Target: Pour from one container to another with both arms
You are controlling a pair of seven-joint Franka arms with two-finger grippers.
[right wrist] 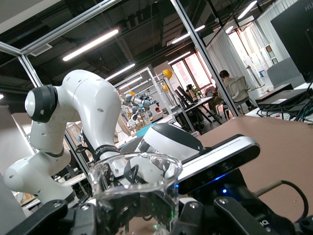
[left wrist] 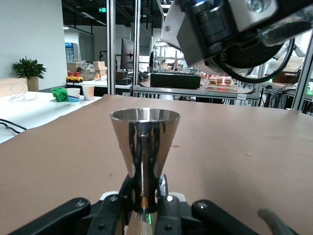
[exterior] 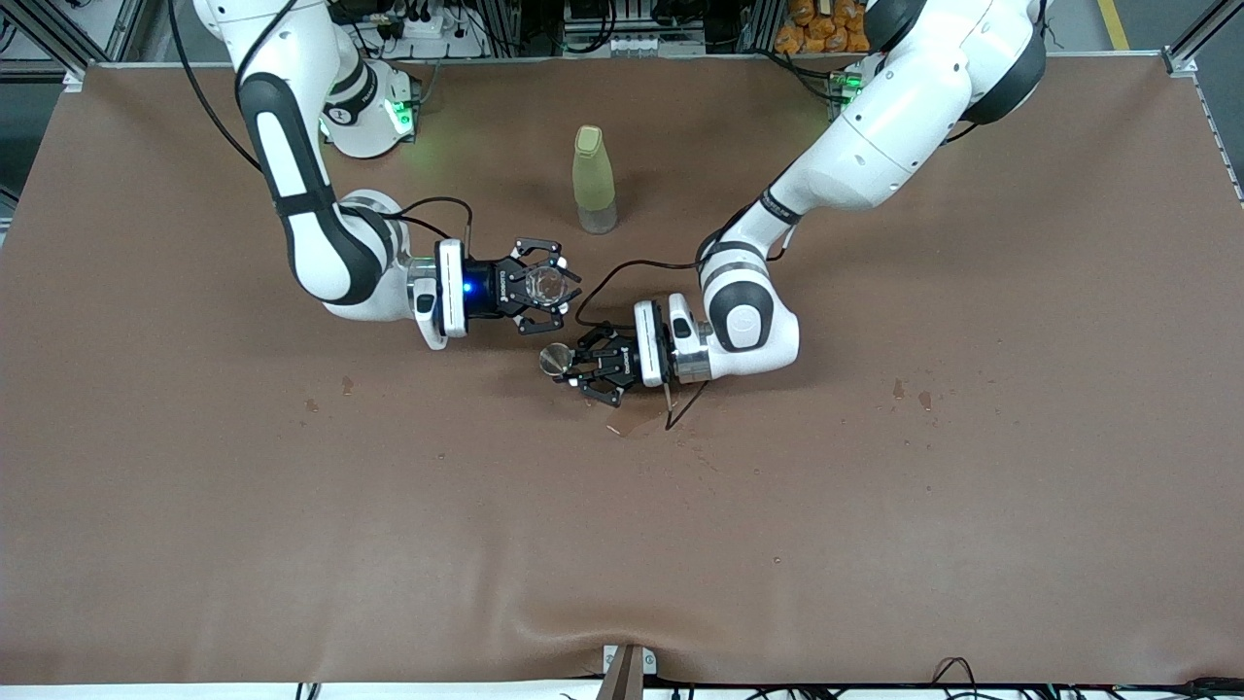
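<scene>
The glass cup (exterior: 546,285) is tiny, clear and colourless, thin-walled with a round rim, nearly invisible against the black fingers of the right end effector (exterior: 544,287), which is closed around it above the middle of the bench (exterior: 875,506). The metal cup (exterior: 555,359) is polished grey steel, a double cone tapering from a wide round rim to a narrow waist and flaring again below; the left end effector (exterior: 583,369) grips it by that waist, upright, over the bench beside the glass. A tall, matte, pale yellow-green bottle (exterior: 593,180) stands farther from the front camera. The bench covering is smooth brown, faintly stained.
</scene>
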